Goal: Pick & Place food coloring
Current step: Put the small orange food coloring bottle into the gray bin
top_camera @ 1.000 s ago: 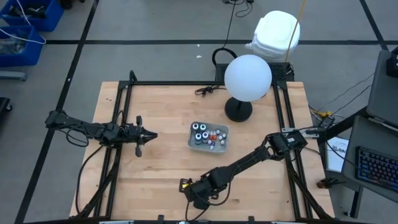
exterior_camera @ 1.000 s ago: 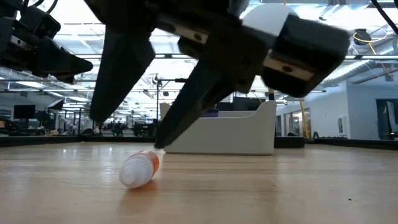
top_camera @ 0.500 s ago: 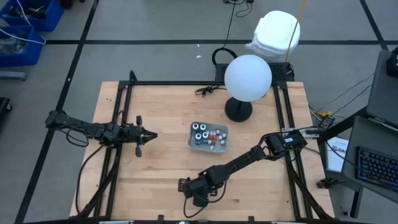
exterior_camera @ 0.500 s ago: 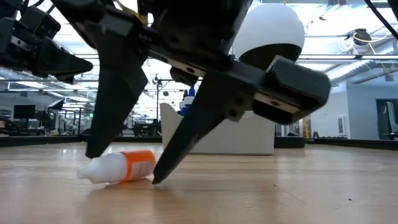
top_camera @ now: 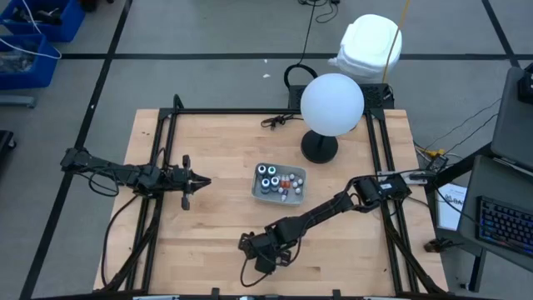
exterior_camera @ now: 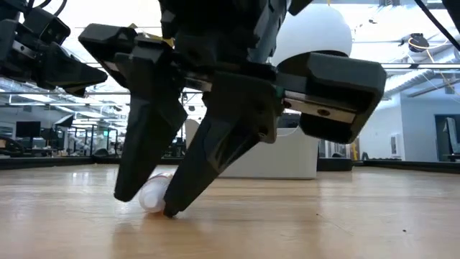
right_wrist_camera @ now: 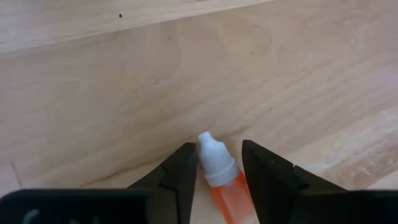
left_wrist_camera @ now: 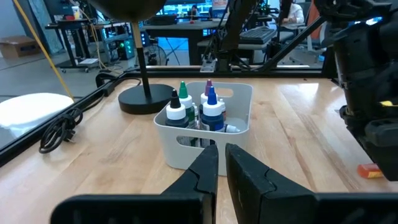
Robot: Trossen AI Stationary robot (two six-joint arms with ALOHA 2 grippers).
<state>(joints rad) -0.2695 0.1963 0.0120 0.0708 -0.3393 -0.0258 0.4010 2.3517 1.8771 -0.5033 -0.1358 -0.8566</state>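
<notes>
At the left of the wooden tabletop (top_camera: 216,225), the left gripper (top_camera: 202,181) hangs idle above the surface, its fingers (left_wrist_camera: 205,163) pressed together with nothing between them, pointed toward the tray (top_camera: 279,184) at the middle of the tabletop. That pale rectangular tray holds most of the food coloring: several dark round jars (top_camera: 267,176) with pale tops at one end and small white-capped dropper bottles (top_camera: 287,185), some reddish, at the other. In the left wrist view the same tray (left_wrist_camera: 208,127) shows bottles with green, purple and blue tips standing upright. Behind the tray stands a lamp (top_camera: 331,104) with a round white globe on a black base. Toward the near edge, the right arm reaches in from the right, and the right gripper (top_camera: 260,254) is down at the tabletop. One orange dropper bottle (right_wrist_camera: 221,171) with a white cap lies on its side between the right fingers (right_wrist_camera: 266,171), which stand on either side of it, close to its body; whether they already press on it cannot be told. In the low view the bottle (exterior_camera: 152,196) rests on the wood between the two dark fingertips.
</notes>
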